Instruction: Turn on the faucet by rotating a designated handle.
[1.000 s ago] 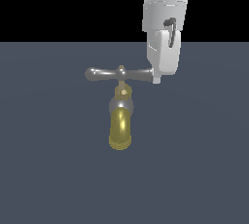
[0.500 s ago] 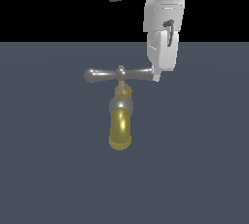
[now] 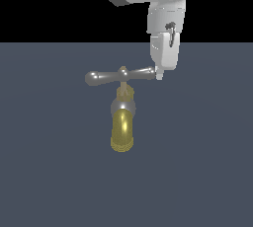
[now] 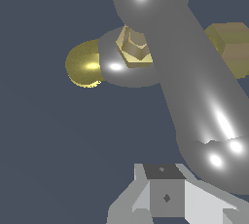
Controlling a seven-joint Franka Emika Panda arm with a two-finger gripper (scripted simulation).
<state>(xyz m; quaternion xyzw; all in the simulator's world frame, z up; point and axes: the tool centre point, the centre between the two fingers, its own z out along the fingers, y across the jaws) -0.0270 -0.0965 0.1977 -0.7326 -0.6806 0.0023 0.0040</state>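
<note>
The tool (image 3: 160, 74) hangs down from the arm with its tip touching the bulbous end of the handle (image 3: 120, 76) on the exterior view's right. Whether its fingers are spread or pressed together cannot be told: the exterior view shows only one flat side, and the wrist view shows just a grey finger (image 4: 165, 196) next to the knob.

The faucet (image 3: 122, 117) stands out in the open part of the dark surface (image 3: 207, 162), well clear of every edge. Its golden spout points toward the camera, with the grey crossbar centred on the brass stem above it.

The handle looks rigid, glossy metal, probably slippery, so a push is likely to work better than a pinch. The far knob gives the longest lever about the stem.

Against the earlier frames, the bar has tilted slightly, its tool-side end riding higher, while the tool has kept nearly the same place.
</note>
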